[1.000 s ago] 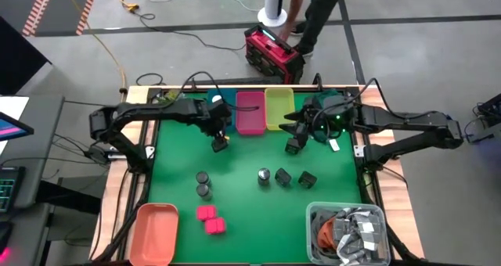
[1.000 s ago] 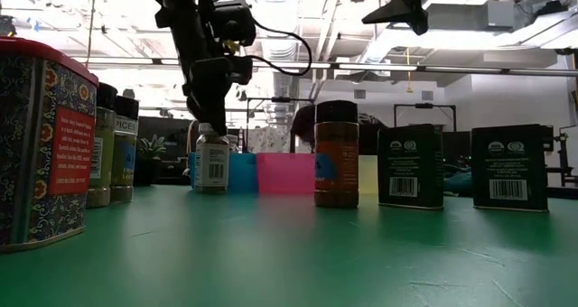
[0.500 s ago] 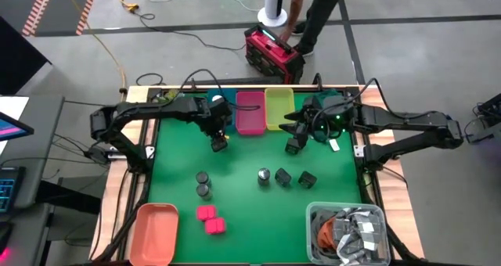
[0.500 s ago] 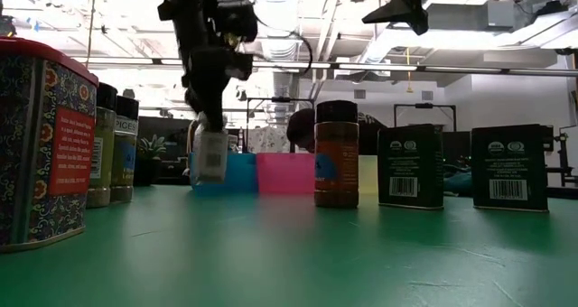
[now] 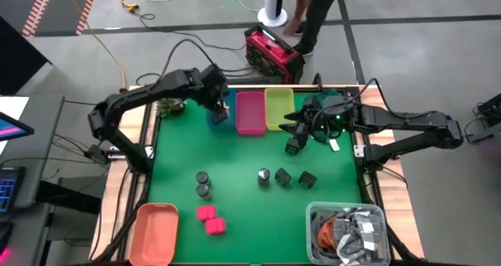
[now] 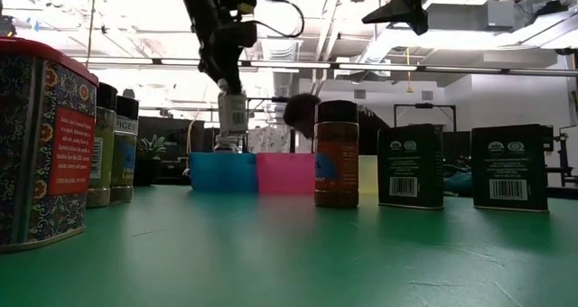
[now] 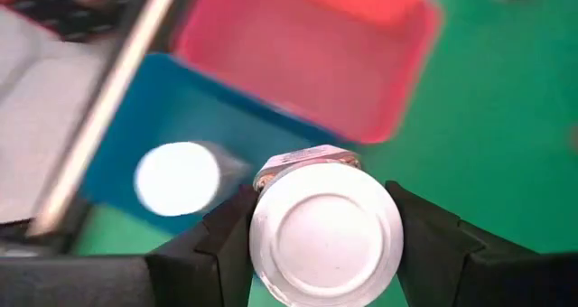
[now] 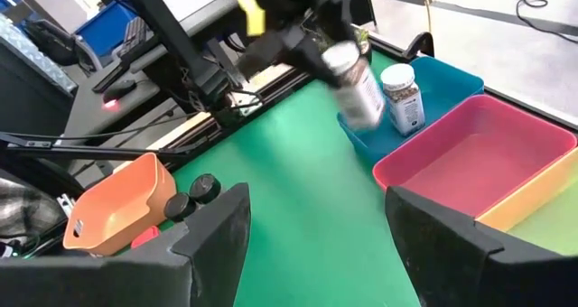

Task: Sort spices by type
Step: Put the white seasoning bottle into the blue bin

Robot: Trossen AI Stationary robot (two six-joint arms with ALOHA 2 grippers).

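My left gripper (image 5: 218, 109) is shut on a white-capped clear spice jar (image 7: 325, 237) and holds it above the blue bin (image 7: 135, 117) at the table's far edge. The same jar (image 6: 232, 115) shows in the low view over the blue bin (image 6: 221, 172). A second white-capped jar (image 7: 178, 176) stands upright in that bin. My right gripper (image 5: 293, 134) hovers open over the mat near the yellow bin (image 5: 279, 108), with nothing between its fingers. Dark-capped jars (image 5: 203, 185), black boxes (image 5: 295, 177) and pink blocks (image 5: 210, 219) stand on the green mat. My left gripper pinches the jar between its two fingers (image 7: 233, 230) at the jar's top, on opposite sides of the white cap's rim (image 7: 264, 239). The fingers come from above, slanting down. The jar hangs below them, slightly tilted and clear of the bin and mat.
A pink bin (image 5: 250, 112) sits between the blue and yellow bins. An orange bin (image 5: 154, 231) lies at the near left. A grey tray (image 5: 348, 233) of packets with orange cord sits at the near right. A person stands beyond the far edge.
My left gripper has risen and gone toward the table's far edge with the white-capped jar. The jar stood on the mat a second ago. Now it is lifted clear and hangs over the blue bin.
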